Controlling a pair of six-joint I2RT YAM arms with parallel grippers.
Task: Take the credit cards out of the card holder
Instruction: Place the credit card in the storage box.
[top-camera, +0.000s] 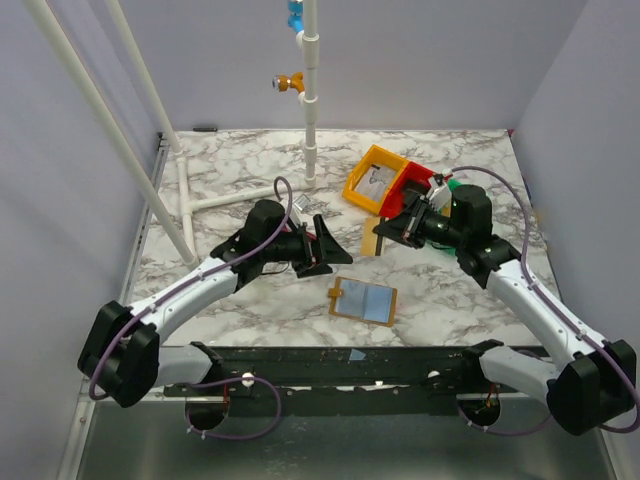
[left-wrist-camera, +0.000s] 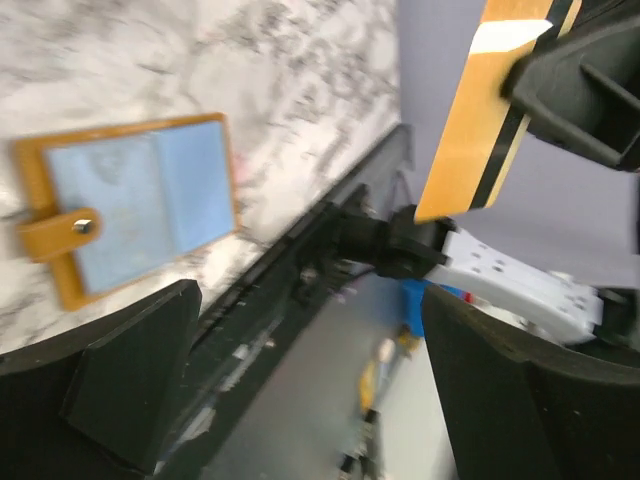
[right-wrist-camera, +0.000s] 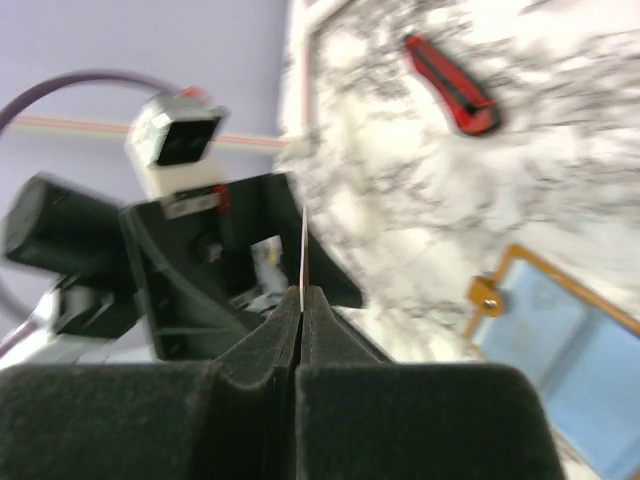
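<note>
Top external: right hand (top-camera: 386, 228) mid-air, pinching credit card (top-camera: 371, 241) (striped face showing); left hand (top-camera: 333, 245) spread wide.

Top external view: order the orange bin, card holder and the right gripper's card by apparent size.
1. The orange bin and the card holder: about alike, not ranked.
2. The card in the right gripper: clearly smallest.

card holder (top-camera: 362, 300): you see a mustard-brown border, pale blue lining
credit card (left-wrist-camera: 470, 130): orange-tan, black stripe
table (top-camera: 250, 165): white marble, grey veining
knife (right-wrist-camera: 452, 85): red, black
</note>
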